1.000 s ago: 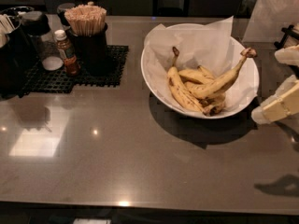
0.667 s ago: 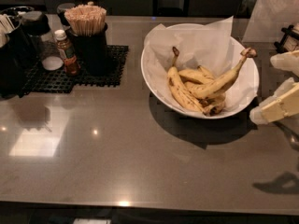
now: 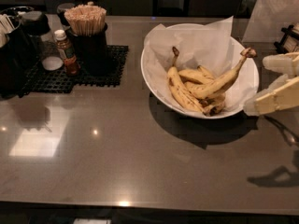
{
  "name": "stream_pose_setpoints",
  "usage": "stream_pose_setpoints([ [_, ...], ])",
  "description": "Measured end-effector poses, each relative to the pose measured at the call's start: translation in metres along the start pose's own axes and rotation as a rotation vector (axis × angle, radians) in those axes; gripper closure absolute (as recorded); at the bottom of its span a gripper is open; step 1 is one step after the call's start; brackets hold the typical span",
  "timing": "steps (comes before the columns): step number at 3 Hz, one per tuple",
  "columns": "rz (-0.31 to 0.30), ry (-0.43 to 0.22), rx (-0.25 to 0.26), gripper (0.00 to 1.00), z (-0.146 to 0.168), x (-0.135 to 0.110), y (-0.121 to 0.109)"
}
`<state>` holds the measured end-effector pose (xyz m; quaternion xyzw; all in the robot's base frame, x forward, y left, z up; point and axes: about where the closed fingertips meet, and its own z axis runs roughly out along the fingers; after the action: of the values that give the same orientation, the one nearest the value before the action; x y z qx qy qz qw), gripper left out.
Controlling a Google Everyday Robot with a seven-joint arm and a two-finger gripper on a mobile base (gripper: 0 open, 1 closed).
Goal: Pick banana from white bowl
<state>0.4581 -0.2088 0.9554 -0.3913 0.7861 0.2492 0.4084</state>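
The white bowl (image 3: pixel 156 80) with a paper liner stands on the dark table, right of centre. In it the long slender banana (image 3: pixel 218 83) lies across the other bananas, its thin stem rising to a dark knob over the right rim. A thicker brown-spotted banana (image 3: pixel 180 91) lies to its left, with small stubby bananas (image 3: pixel 194 75) between them. My gripper (image 3: pixel 262 84) is at the right edge of the view, just outside the bowl's right rim. Its two cream fingers (image 3: pixel 276 99) are spread apart and hold nothing.
A black mat (image 3: pixel 79 71) at the back left holds a black cup of wooden sticks (image 3: pixel 87 34), a small sauce bottle (image 3: pixel 67 53) and dark containers (image 3: pixel 21 45). A white paper bag (image 3: pixel 275 13) stands at the back right.
My gripper has shifted slightly left toward the bowl's right rim. The bananas and the bowl have not moved.
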Motion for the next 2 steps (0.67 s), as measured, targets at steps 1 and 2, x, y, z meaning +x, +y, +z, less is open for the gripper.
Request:
stream_pose_setpoints([
  [1,0.028,-0.064,-0.016,0.00,0.008,-0.010,0.001],
  [2,0.050,-0.104,-0.052,0.00,0.023,-0.017,0.007],
])
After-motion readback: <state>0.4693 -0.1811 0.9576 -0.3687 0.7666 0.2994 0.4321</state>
